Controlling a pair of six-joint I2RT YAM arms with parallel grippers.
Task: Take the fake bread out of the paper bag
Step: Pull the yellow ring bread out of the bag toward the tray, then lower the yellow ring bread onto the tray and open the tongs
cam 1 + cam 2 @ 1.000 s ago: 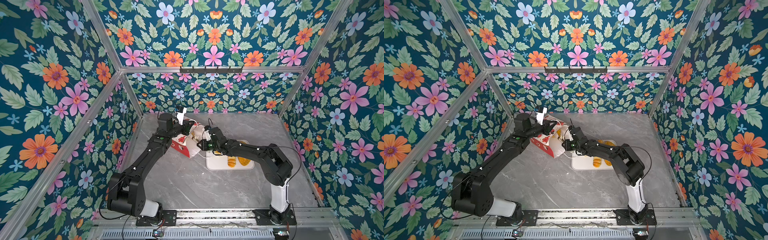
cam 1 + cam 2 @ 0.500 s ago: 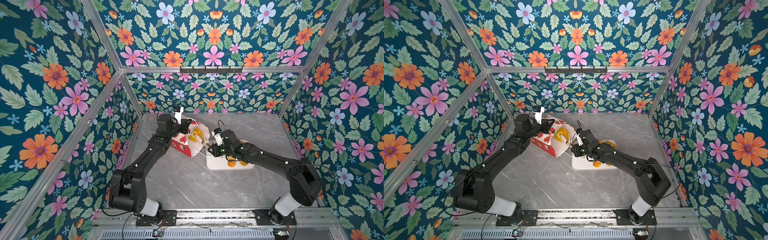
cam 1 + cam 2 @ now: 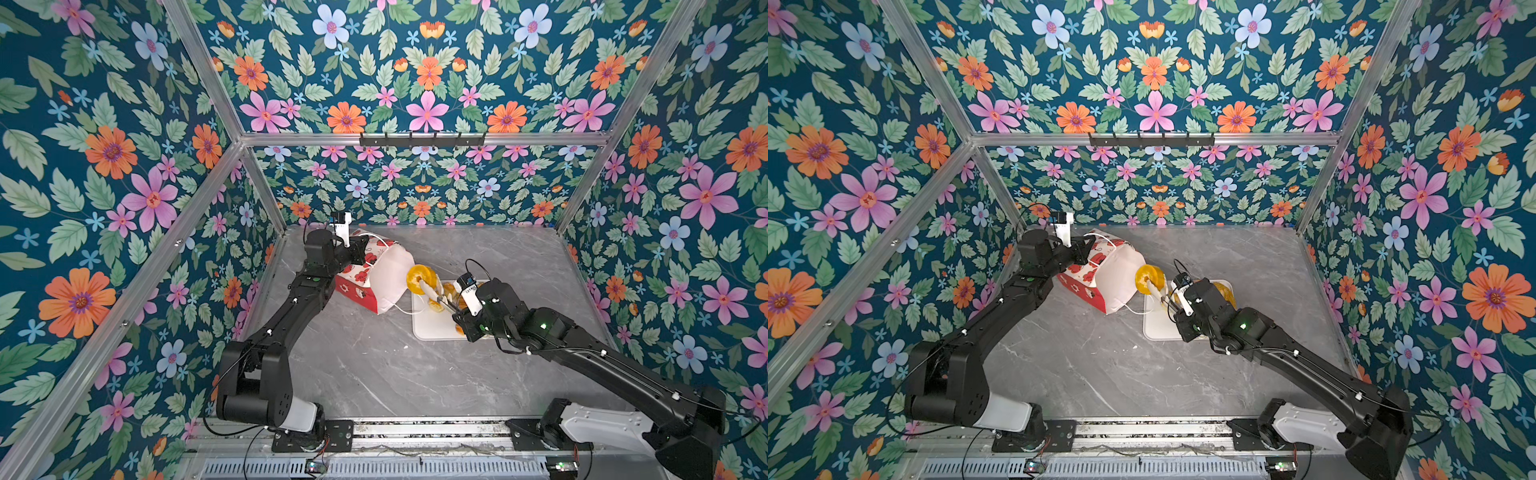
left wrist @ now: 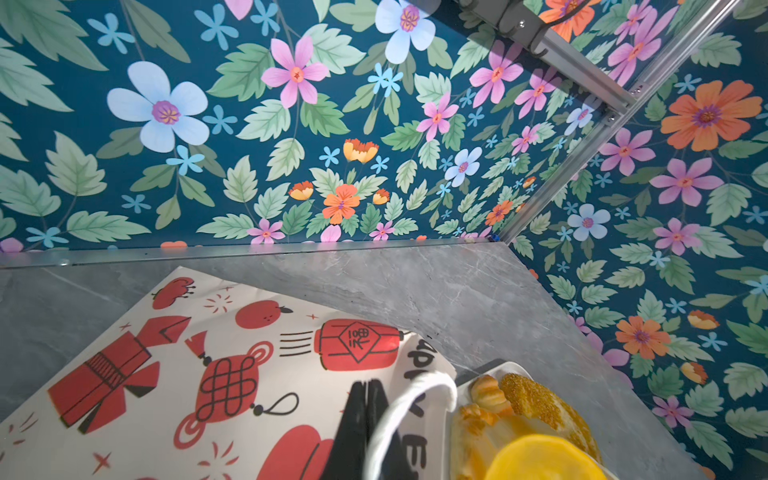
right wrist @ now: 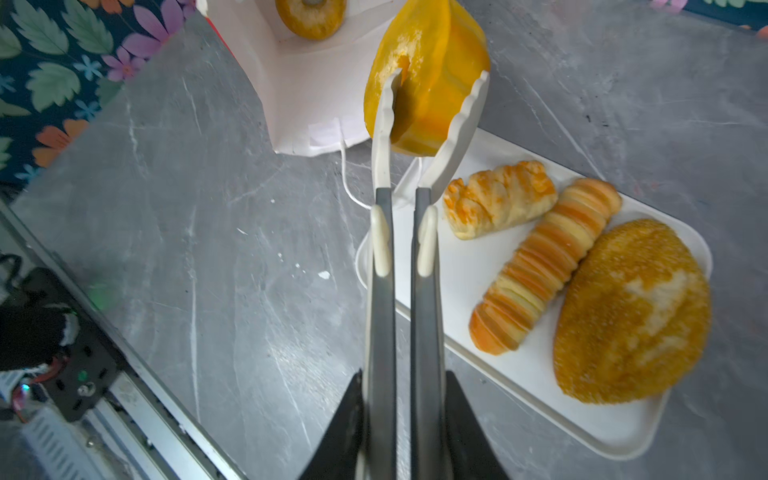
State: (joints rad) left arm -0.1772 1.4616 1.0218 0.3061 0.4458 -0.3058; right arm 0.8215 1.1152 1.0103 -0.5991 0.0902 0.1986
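The paper bag (image 3: 374, 274) (image 3: 1100, 276) lies tilted on its side, its mouth facing the tray. My left gripper (image 3: 359, 249) (image 4: 365, 384) is shut on the bag's white cord handle (image 4: 409, 399). My right gripper (image 3: 453, 308) (image 5: 401, 374) is shut on a pair of white-tipped tongs (image 5: 399, 249). The tongs pinch a glossy yellow ring bun (image 3: 419, 278) (image 3: 1149, 278) (image 5: 432, 62), held in the air just outside the bag's mouth. A golden bagel (image 5: 311, 16) lies inside the bag.
A white tray (image 3: 432, 328) (image 5: 457, 291) sits right of the bag. On it lie a flaky pastry (image 5: 498, 199), a long ridged loaf (image 5: 544, 266) and an oval seeded loaf (image 5: 631, 307). Flowered walls enclose the grey marble table (image 3: 374, 374).
My right arm has drawn back from the bag's mouth toward the tray, bringing the tongs and the ring bun out of the bag. The left gripper has kept its hold.
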